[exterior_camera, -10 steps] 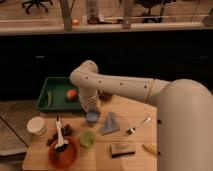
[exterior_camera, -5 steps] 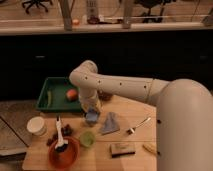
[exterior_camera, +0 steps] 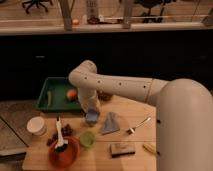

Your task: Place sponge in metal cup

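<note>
A rectangular sponge [exterior_camera: 121,149] with a dark top lies flat on the wooden table [exterior_camera: 135,157] near the front, right of centre. The small bluish-grey thing above the table's middle left is part of my gripper. My gripper [exterior_camera: 92,111] points straight down, shut, well above the table. The white arm [exterior_camera: 125,87] reaches in from the right. The sponge lies well apart from the gripper, to its front right.
A blue-grey cloth [exterior_camera: 110,123] lies to the right of the gripper, a fork [exterior_camera: 138,125] to its right. Left of the gripper are a green tray [exterior_camera: 56,102] holding an orange fruit [exterior_camera: 72,94], a white cup [exterior_camera: 36,125], a red bowl [exterior_camera: 64,154] and a small green cup [exterior_camera: 87,139].
</note>
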